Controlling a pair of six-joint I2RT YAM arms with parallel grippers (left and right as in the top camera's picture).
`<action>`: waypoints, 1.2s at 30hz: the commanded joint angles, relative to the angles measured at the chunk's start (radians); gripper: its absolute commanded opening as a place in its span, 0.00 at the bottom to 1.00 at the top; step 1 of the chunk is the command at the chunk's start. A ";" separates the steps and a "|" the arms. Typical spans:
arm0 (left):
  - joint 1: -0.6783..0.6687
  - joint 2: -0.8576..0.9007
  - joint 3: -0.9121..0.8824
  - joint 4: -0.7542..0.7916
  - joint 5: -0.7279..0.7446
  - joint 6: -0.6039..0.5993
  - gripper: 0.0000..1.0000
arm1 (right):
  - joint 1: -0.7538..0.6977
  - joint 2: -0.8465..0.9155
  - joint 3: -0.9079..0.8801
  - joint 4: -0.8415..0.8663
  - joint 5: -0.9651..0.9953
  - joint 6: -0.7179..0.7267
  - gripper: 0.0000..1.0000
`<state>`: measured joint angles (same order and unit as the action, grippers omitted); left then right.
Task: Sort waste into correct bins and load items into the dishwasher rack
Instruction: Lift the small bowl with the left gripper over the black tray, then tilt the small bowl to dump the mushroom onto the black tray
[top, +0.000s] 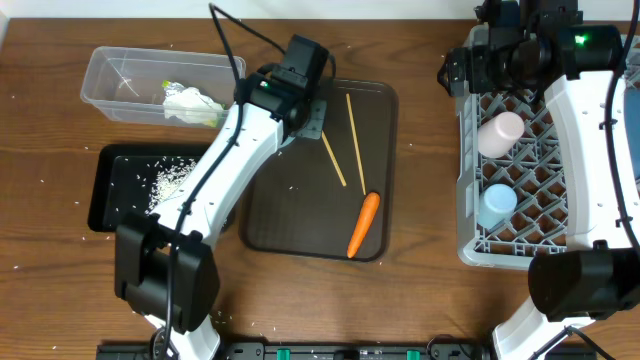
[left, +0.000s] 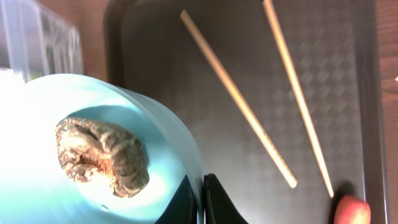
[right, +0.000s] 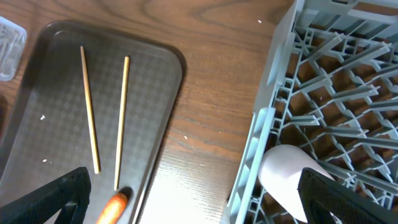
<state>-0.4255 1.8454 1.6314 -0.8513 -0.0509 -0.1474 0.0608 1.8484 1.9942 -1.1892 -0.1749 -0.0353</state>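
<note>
1. The small light blue bowl (left: 74, 106) is smooth and glossy, with a wrinkly brown food lump (left: 102, 157) sitting inside.
2. The left gripper (left: 202, 200) is pinched on its rim at 3 o'clock.
3. The clear tub (top: 110, 70) holds crumpled tissue (top: 195, 105), and the black tray (top: 105, 190) has rice grains (top: 170, 178).
4. The textured serving tray (top: 290, 215) carries two chopsticks (top: 333, 160) and a carrot (top: 363, 224).
5. The grey lattice rack (top: 467, 215) holds the pinkish cup (top: 500, 133) and the light blue cup (top: 497, 203).
6. The right gripper (right: 193, 186) is spread wide, with the pinkish cup at its 3 o'clock.

Brown wood-grain table (top: 420, 200), evenly lit (soft glare in places), pale strip (top: 380, 8) behind.
</note>
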 joint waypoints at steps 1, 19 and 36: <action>0.043 -0.101 0.009 -0.066 0.034 -0.067 0.06 | -0.002 -0.001 0.000 -0.003 0.018 -0.015 0.99; 0.509 -0.168 -0.022 -0.312 0.706 0.019 0.06 | -0.002 -0.001 0.000 -0.009 0.018 -0.015 0.99; 1.009 -0.164 -0.217 -0.249 1.211 0.208 0.06 | -0.002 -0.001 0.000 -0.023 0.018 -0.015 0.99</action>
<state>0.5224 1.6814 1.4582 -1.1152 0.9771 0.0055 0.0612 1.8484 1.9942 -1.2087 -0.1600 -0.0376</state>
